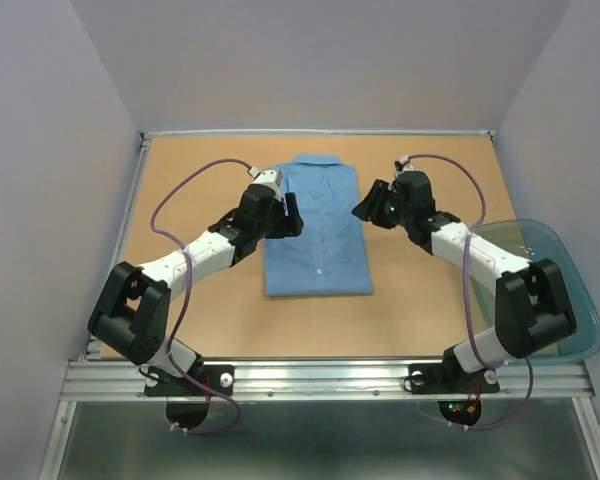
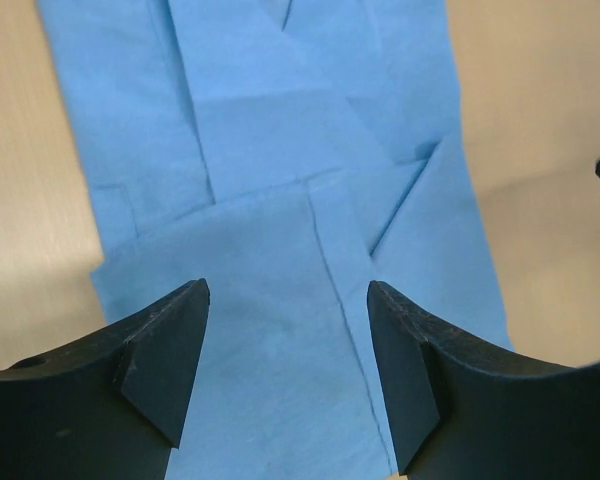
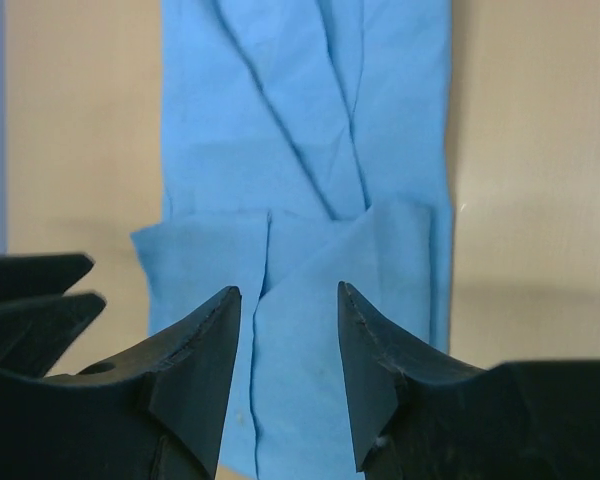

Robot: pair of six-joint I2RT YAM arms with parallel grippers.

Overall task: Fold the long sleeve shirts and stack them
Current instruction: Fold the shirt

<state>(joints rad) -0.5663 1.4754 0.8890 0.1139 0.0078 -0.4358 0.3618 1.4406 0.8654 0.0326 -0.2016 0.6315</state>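
Note:
One light blue long sleeve shirt [image 1: 315, 235] lies folded into a neat rectangle at the table's middle, collar toward the far side. My left gripper [image 1: 292, 215] hovers over its left edge near the collar end, and my right gripper [image 1: 365, 208] hangs just off its right edge opposite. In the left wrist view the shirt [image 2: 280, 120] shows layered flaps, and the left gripper [image 2: 287, 290] is open above the cloth. The right wrist view has the shirt [image 3: 300, 130] below the right gripper [image 3: 288, 290], whose jaws stand narrower but apart. Neither pinches cloth.
A translucent teal tub [image 1: 525, 228] stands at the right, near the right arm's base. Bare tan tabletop [image 1: 180, 310] surrounds the shirt, and grey walls close in the far side and both sides. A metal rail [image 1: 320, 375] runs along the near edge.

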